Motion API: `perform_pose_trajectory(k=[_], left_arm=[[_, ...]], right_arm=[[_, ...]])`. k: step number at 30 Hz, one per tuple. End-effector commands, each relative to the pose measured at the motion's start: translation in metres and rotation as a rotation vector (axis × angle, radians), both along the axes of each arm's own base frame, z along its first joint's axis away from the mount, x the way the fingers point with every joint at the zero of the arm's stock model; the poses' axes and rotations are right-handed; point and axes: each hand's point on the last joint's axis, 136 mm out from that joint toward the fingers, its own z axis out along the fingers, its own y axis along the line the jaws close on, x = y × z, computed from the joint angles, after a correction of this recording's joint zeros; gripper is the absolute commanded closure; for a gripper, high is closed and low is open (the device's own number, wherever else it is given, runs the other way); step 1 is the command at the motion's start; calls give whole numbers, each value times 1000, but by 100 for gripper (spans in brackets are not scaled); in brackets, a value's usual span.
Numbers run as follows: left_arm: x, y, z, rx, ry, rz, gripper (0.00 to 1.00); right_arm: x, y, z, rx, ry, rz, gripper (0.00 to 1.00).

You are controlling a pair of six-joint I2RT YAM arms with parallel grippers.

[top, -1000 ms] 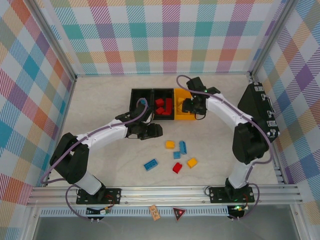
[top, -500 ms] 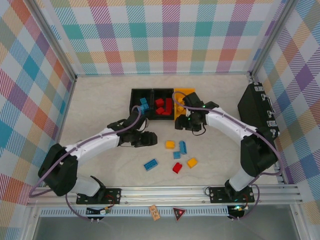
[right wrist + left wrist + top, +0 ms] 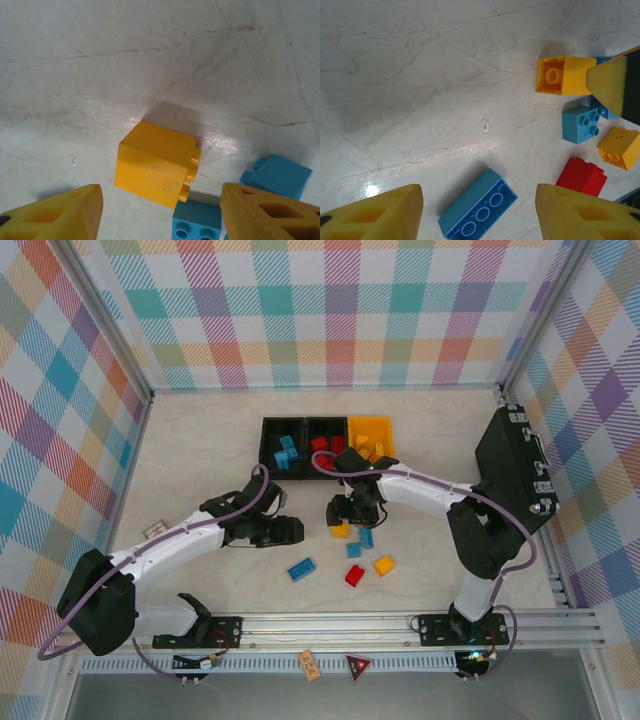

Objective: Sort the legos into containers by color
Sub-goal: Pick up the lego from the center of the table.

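Three containers stand in a row at the back: a black bin (image 3: 282,445) with blue legos, a black bin (image 3: 325,443) with red ones, and a yellow-orange bin (image 3: 371,437) with yellow ones. Loose legos lie mid-table. My left gripper (image 3: 287,532) is open above a long blue brick (image 3: 477,206) that lies studs down between its fingers. My right gripper (image 3: 345,512) is open over a yellow brick (image 3: 155,162) lying on its side. Nearby are a small blue brick (image 3: 581,124), a red brick (image 3: 581,176), another yellow brick (image 3: 619,147) and a blue brick (image 3: 197,222).
A large flat black case (image 3: 515,465) leans at the right wall. A small paper tag (image 3: 155,530) lies at the left. The aluminium rail (image 3: 330,625) runs along the front edge. My right gripper's finger (image 3: 612,82) shows beside the yellow brick (image 3: 560,75).
Both arms have come forward from the bins to the loose bricks. The left has swung down and slightly left, the right down and left, and both sets of jaws have widened.
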Motion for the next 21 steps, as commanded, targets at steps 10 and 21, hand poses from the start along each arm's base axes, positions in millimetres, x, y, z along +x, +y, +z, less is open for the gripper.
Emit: perform_pose_trajectory(k=[10, 21], left_arm=[[-6, 4, -14, 30, 35, 13, 39], [-5, 4, -14, 28, 31, 15, 39]], right_arm=[[-6, 20, -17, -41, 71, 26, 35], [-1, 25, -24, -60, 66, 41, 53]])
